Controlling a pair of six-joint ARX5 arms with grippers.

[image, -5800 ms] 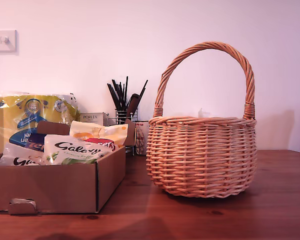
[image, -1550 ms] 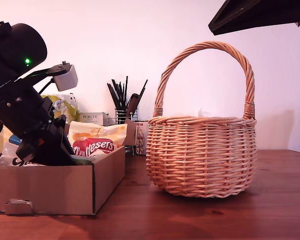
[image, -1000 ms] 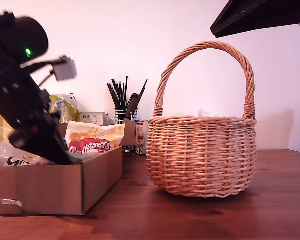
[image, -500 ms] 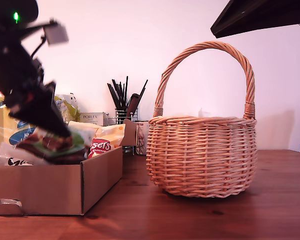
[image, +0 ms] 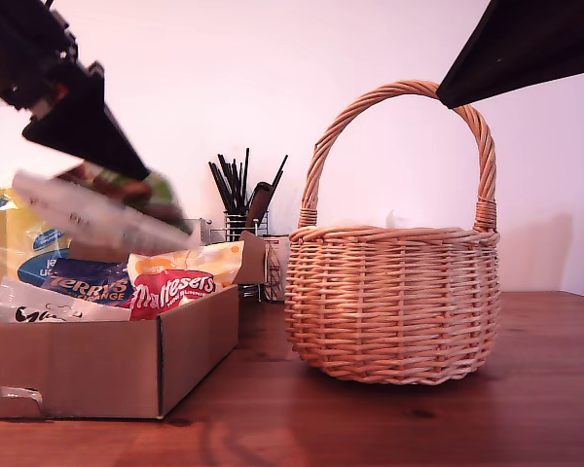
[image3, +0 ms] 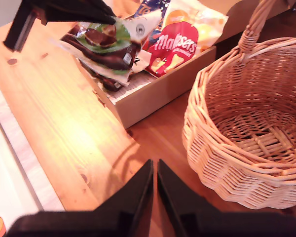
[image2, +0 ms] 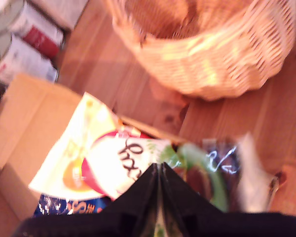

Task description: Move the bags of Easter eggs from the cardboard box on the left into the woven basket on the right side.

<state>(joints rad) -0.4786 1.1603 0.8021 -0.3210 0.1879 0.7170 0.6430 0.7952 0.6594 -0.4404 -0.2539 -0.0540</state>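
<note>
My first gripper (image: 144, 173) hangs above the cardboard box (image: 78, 365) at the exterior view's left, shut on a white and green Galaxy bag (image: 97, 212). The first wrist view shows its fingers pinched on that bag (image2: 207, 170). The second wrist view shows the bag (image3: 106, 42) in the air. In the box lie a red and cream-yellow Maltesers bag (image: 175, 287), a dark blue Terry's bag (image: 88, 280) and a second white Galaxy bag (image: 44, 311). The woven basket (image: 394, 302) stands at the exterior view's right, its inside (image3: 256, 128) bare. My second gripper (image3: 154, 170) is shut on nothing, over the table near the basket.
Behind the box stand a large yellow-and-blue pack (image: 15, 243), a small Porlex carton (image: 180, 232) and a wire holder of dark utensils (image: 241, 209). Two cans (image2: 17, 34) stand past the box. A dark arm part (image: 530, 44) crosses the exterior view's upper right above the basket handle.
My first gripper came down into the box, shut on the Galaxy bag and lifted it well above the box. The box slid slightly to the exterior view's left. The dark arm part shifted right.
</note>
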